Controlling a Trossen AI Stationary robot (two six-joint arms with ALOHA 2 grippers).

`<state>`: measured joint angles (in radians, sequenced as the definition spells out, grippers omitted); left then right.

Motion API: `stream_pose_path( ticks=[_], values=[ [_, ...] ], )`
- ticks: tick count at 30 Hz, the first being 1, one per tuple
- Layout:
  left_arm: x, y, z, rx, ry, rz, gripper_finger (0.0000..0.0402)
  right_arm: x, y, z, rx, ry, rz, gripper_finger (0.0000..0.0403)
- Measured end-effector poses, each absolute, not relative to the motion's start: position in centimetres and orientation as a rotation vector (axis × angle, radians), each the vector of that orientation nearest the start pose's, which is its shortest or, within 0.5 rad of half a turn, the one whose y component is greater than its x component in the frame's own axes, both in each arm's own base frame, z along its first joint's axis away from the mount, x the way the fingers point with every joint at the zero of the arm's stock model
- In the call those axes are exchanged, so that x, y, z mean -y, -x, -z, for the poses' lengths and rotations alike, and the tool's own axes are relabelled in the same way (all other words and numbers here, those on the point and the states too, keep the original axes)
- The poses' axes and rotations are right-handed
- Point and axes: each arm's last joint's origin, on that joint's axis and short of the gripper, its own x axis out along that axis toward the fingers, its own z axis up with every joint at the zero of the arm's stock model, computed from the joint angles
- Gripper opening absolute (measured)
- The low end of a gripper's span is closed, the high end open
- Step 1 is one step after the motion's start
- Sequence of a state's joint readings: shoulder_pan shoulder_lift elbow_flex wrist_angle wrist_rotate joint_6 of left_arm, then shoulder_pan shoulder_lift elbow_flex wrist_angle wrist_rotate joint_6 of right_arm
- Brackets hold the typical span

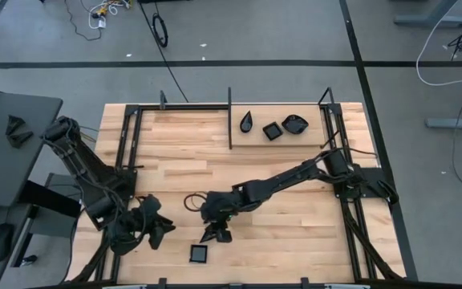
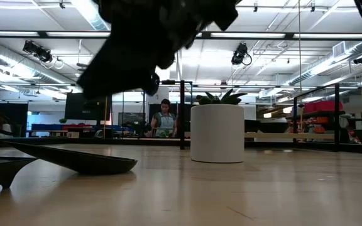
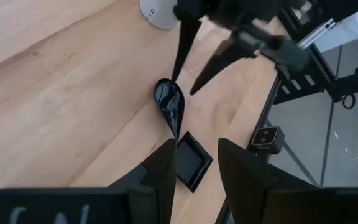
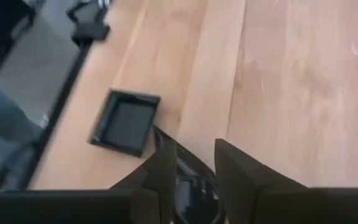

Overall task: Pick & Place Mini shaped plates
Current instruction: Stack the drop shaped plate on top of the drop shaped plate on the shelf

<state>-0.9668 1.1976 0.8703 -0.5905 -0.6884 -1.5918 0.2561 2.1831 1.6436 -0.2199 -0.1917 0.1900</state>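
Square plate (image 1: 200, 254) lies just beside teardrop plate (image 1: 218, 234).

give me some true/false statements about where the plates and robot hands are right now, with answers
1. Three glossy black mini plates sit at the table's far edge: teardrop, square, leaf-shaped. True.
2. The right hand grips a square plate in the air. False: its fingers stand open over the black teardrop plate on the wooden table.
3. A black square plate lies beside that teardrop. True.
4. The left hand holds a plate. False: it is empty, at the near left.
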Motion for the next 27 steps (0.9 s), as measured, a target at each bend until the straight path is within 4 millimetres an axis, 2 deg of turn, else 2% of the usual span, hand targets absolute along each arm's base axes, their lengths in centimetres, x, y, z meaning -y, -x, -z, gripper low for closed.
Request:
stream_pose_path(
  ticks=[9,23,27],
  values=[
    [17.7,-14.7,-25.5,-0.628,0.872,-0.29,0.0124,-12.6,-47.1,-14.7,-0.821,0.056,-0.443,0.0114],
    [17.4,-14.8,-25.4,-0.63,0.863,-0.304,0.0124,-12.8,-46.9,-12.0,-0.89,0.151,-0.467,0.0087],
    [17.4,-14.8,-25.4,-0.635,0.86,-0.304,0.0124,-13.0,-46.8,-12.0,-0.887,0.173,-0.443,0.007]
  ],
)
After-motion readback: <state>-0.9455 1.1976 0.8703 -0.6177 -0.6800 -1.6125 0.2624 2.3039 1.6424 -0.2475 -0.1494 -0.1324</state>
